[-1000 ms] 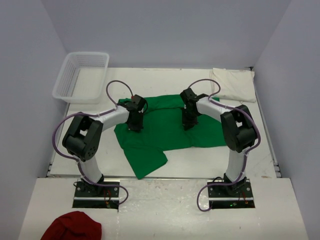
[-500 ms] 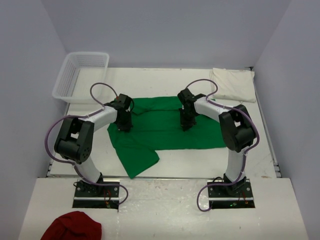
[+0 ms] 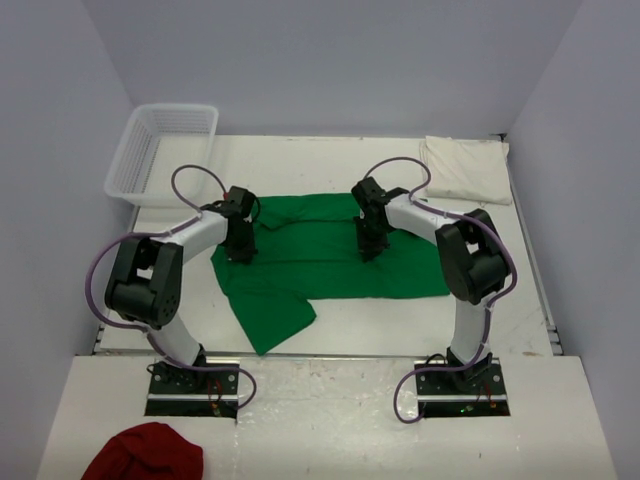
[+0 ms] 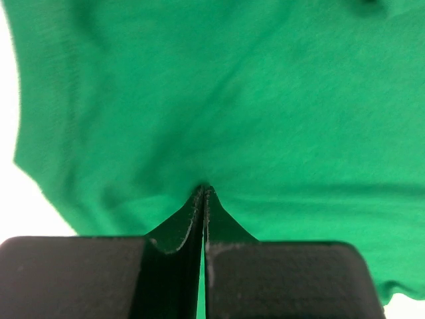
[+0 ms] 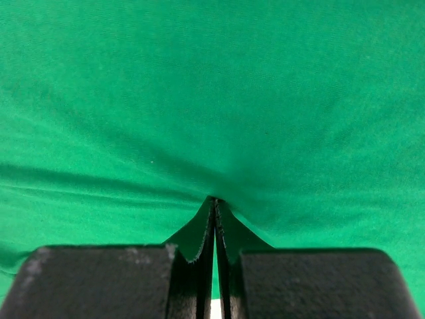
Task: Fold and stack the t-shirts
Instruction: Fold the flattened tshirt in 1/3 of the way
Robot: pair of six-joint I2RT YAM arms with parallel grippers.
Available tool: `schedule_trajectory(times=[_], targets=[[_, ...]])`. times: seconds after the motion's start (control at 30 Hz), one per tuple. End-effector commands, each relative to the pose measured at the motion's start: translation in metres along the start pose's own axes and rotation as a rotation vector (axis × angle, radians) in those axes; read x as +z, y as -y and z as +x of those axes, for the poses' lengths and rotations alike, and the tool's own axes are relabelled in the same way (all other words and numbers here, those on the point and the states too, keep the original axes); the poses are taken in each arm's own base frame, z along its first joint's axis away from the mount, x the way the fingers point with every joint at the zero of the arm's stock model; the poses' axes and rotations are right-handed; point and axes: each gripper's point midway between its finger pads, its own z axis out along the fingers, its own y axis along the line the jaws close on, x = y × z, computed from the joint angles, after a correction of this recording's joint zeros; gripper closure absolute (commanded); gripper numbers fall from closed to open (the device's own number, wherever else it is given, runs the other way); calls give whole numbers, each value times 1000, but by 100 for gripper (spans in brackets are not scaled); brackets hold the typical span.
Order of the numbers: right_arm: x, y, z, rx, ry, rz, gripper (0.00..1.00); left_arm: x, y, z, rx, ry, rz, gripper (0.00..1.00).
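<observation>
The bright green t-shirt (image 3: 310, 250) lies spread across the middle of the table, with one part hanging toward the near edge at the left. My left gripper (image 3: 240, 254) points down onto its left side. In the left wrist view the left gripper (image 4: 204, 189) is shut, and the green t-shirt (image 4: 265, 100) puckers at its tips. My right gripper (image 3: 368, 250) points down onto the shirt's middle right. The right gripper (image 5: 214, 199) is also shut, and creases in the green t-shirt (image 5: 199, 80) run to its tips. The cream-white t-shirt (image 3: 465, 168) lies folded at the back right.
A clear plastic basket (image 3: 165, 150) stands at the back left corner. A dark red cloth (image 3: 145, 455) lies on the near ledge left of the left arm's base. White walls close in the table on three sides.
The left gripper has moved left, the right one hardly at all. The green t-shirt has slid left with the left gripper and lies flatter and wider.
</observation>
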Motion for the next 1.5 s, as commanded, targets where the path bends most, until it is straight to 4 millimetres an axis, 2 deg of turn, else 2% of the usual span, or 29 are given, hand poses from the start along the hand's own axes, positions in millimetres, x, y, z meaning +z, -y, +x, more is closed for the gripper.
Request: schedule_trajectory(times=[0.0,0.07,0.17,0.2,0.23,0.27,0.3,0.37,0.4,0.43,0.47,0.5,0.53,0.57,0.6,0.67,0.73,0.87,1.07,1.2,1.47], targets=[[-16,-6,-23,-67,99,-20,100,-23,-13,-6,32,61,-68,100],[-26,-9,-32,-85,138,-25,98,-39,-5,-16,29,125,-51,100],[-60,-22,-48,-104,225,-68,85,-61,9,-28,37,193,-15,100],[-82,-28,-56,-107,275,-93,79,-71,14,-36,38,220,-4,100],[-94,-31,-58,-109,299,-105,77,-77,19,-39,44,238,2,100],[-104,-31,-59,-107,311,-108,75,-83,22,-43,45,254,3,98],[-124,-35,-65,-111,356,-127,71,-91,26,-52,43,289,7,94],[-141,-34,-64,-113,365,-131,68,-93,29,-60,43,307,14,85],[-152,-35,-67,-112,385,-135,66,-97,36,-68,43,321,31,84],[-167,-34,-66,-112,412,-141,66,-88,39,-69,55,295,38,83],[-176,-33,-65,-110,431,-145,66,-86,44,-72,55,280,61,77],[-182,-32,-62,-111,443,-155,64,-87,58,-78,55,275,126,75],[-192,-33,-61,-110,465,-174,63,-77,65,-78,60,250,151,75],[-212,-33,-59,-106,510,-197,62,-75,70,-81,57,241,179,74],[-221,-38,-54,-115,515,-235,61,-77,80,-88,55,248,223,72],[-248,-37,-48,-119,572,-268,61,-68,89,-92,50,233,253,63],[-266,-32,-41,-120,611,-276,59,-65,102,-103,49,219,296,62],[-276,-21,-33,-117,638,-256,58,-48,109,-106,41,184,319,62],[-270,-6,-23,-106,639,-234,58,-30,111,-110,37,156,294,63],[-259,1,-20,-91,620,-218,58,-25,101,-110,29,141,225,66],[-260,2,-21,-83,636,-227,58,-12,82,-107,35,130,117,66]])
